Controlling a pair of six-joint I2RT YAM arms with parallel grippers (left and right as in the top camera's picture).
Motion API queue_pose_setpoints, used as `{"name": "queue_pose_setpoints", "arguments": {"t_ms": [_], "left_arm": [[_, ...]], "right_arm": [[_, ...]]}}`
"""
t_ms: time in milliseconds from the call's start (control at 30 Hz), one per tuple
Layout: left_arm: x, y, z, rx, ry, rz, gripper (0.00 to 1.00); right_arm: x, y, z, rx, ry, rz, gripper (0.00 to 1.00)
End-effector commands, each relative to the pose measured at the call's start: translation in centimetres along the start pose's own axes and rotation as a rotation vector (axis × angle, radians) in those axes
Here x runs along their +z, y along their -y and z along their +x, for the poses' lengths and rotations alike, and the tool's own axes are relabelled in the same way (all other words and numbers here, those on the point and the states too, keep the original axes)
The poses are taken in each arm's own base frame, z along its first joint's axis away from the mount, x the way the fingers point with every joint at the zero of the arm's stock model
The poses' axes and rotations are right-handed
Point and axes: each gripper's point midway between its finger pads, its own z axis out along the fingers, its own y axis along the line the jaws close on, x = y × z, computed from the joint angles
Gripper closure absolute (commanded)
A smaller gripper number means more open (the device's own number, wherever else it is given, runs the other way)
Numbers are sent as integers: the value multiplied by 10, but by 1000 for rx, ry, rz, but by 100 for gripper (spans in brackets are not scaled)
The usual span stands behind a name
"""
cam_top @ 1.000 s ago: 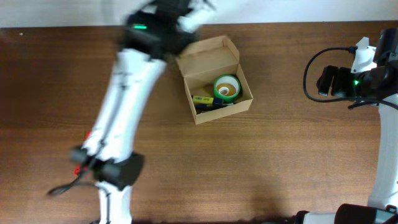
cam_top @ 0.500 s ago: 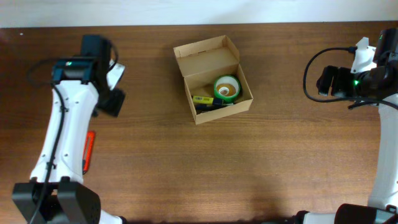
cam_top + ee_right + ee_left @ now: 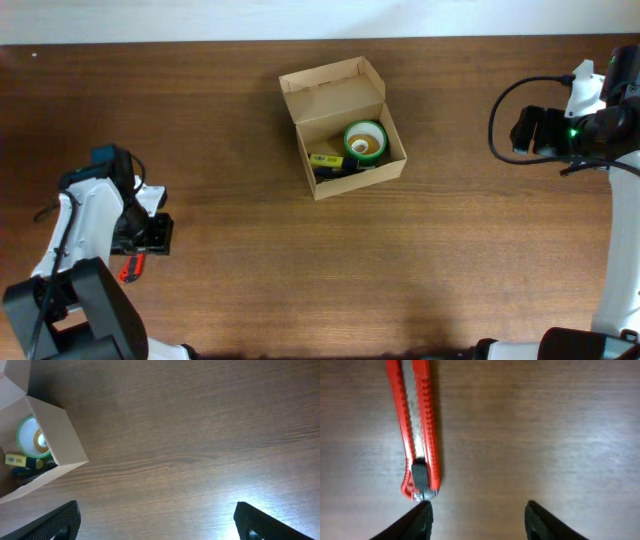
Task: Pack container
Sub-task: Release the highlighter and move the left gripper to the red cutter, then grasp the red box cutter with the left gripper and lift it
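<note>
Cardboard container [image 3: 335, 97] sits well apart from the left tool [image 3: 477, 510].

Wooden table [image 3: 400, 260] with container [image 3: 335, 92], red cutter [image 3: 417, 425]

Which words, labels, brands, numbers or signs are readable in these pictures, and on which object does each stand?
No text can be read here.
Yellow label inside the tan cardboard box: dark print, too small and blurred to read.
Red plastic utility knife on the wooden table: no marking visible.
Green tape roll in the box: no marking visible.
</note>
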Motion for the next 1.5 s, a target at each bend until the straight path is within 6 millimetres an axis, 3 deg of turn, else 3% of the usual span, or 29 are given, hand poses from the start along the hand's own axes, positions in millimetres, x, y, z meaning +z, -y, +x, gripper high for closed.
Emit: {"name": "queue_pose_setpoints", "arguments": {"t_ms": [0,167,300,433,567,733,867,1300,1367,1467], "left_arm": [[3,-4,1,62,31,14,42],[7,-25,-6,58,79,1,49],[17,-33,-14,51,100,16,49],[33,-33,-19,55,78,28,48],[47,-33,-23,51,64,35,40],[49,-35,-27,51,72,30,40],[50,-36,-29,50,79,27,49],[64,-34,-30,52,53,41,50],[67,-34,-30,53,47,44,57],[71,-34,-30,53,41,44,57]], "right_arm": [[1,6,0,10,-1,25,1],[1,6,0,10,-1,25,1],[1,6,0,10,-1,25,1],[1,6,0,10,-2,25,1],[1,6,2,11,-13,25,1],[1,6,3,12,-14,24,1],[1,6,2,11,-13,24,1],[1,6,4,12,-17,24,2],[1,6,4,12,-17,24,2],[1,6,4,12,-17,24,2]]}}
